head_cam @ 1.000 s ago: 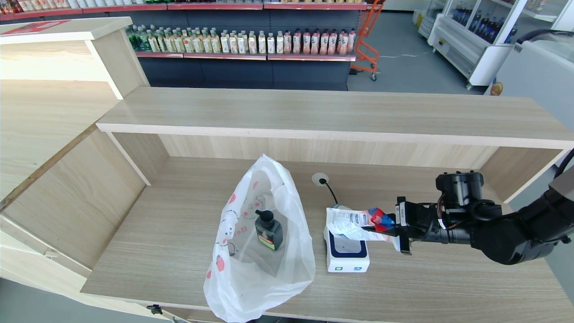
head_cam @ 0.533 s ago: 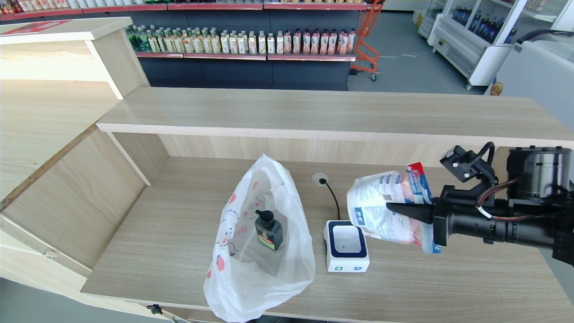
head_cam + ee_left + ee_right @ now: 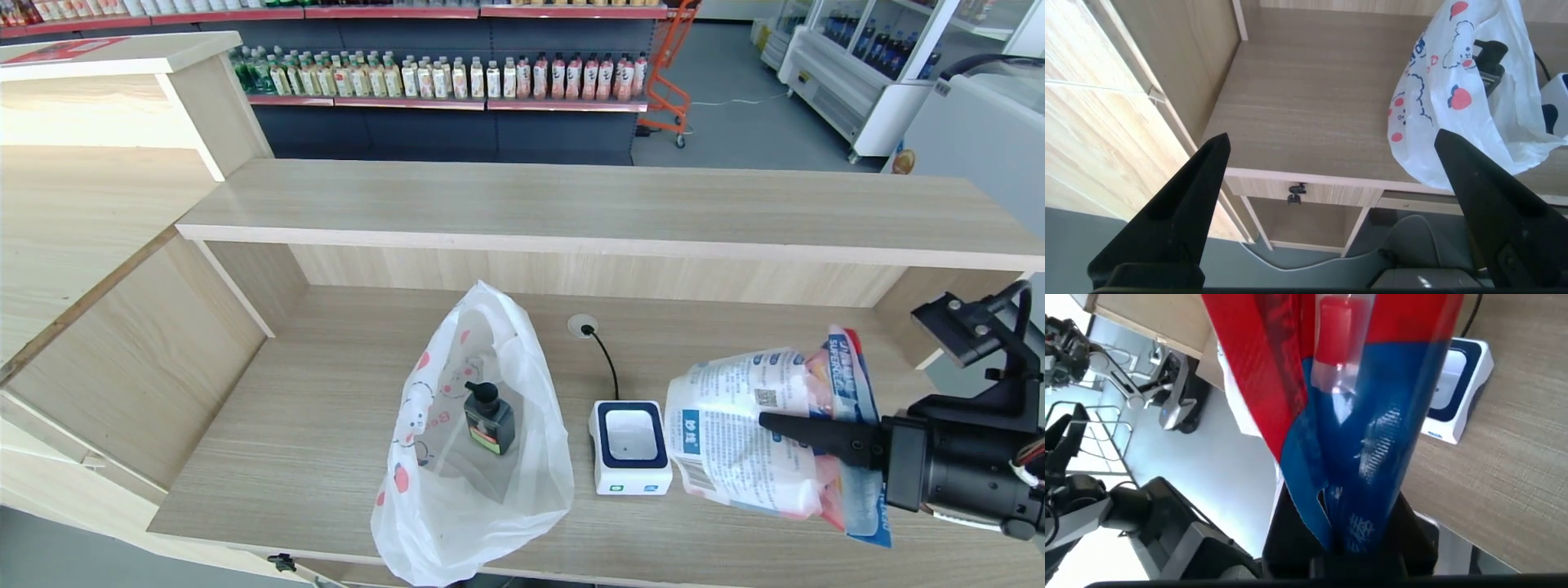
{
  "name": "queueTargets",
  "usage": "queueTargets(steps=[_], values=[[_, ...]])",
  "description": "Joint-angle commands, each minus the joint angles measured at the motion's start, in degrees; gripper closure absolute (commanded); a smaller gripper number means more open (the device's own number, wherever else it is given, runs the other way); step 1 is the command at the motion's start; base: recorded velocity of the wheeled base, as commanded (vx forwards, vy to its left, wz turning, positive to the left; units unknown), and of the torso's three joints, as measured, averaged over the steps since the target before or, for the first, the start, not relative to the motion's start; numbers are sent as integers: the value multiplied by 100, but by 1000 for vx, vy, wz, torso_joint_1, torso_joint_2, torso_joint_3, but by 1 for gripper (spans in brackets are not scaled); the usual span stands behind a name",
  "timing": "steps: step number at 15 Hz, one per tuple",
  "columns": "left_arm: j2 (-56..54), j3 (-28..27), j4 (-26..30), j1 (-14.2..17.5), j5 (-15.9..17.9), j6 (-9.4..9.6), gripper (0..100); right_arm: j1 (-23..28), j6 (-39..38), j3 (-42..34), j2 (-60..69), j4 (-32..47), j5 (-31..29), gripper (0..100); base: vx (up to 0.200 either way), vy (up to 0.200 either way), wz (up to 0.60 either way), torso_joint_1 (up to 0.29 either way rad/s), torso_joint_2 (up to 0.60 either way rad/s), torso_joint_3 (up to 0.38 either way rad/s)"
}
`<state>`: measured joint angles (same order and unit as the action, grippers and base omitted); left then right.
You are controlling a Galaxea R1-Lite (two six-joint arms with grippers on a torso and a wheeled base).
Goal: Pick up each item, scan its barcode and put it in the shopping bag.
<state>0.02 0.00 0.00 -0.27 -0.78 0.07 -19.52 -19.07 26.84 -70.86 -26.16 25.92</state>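
Off the desk's point(image 3: 1315, 106) front left edge the left gripper point(image 3: 1333, 140) hangs empty, fingers wide apart. On the desk stands the shopping bag point(image 3: 457, 457) with a dark pump bottle point(image 3: 488, 420) inside, then the scanner point(image 3: 629, 447). Just right of it, the right gripper point(image 3: 774, 425) is clamped on a printed pouch point(image 3: 735, 441), above the desk.

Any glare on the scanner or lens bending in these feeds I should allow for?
Head view: scanner window evenly pale, no hot spot; counter edges bow slightly, wide-angle bending. Right wrist view: the packet hangs right at the lens, light glowing through its film. Left wrist view: left gripper fingers are dark silhouettes; shopping bag bright, not washed out.
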Motion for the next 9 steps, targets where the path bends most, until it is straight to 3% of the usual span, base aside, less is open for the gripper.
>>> queueTargets(steps=[1, 3, 9], values=[[-2, 0, 0, 0, -1, 1, 0, 9, -62, -92, 292, -3, 1, 100, 0, 0, 0, 0, 0, 0], [-2, 0, 0, 0, -1, -7, 0, 27, -89, -109, 354, 6, 10, 100, 0, 0, 0, 0, 0, 0], [-2, 0, 0, 0, -1, -7, 0, -52, -783, 374, 609, 973, 71, 100, 0, 200, 0, 7, 4, 5]])
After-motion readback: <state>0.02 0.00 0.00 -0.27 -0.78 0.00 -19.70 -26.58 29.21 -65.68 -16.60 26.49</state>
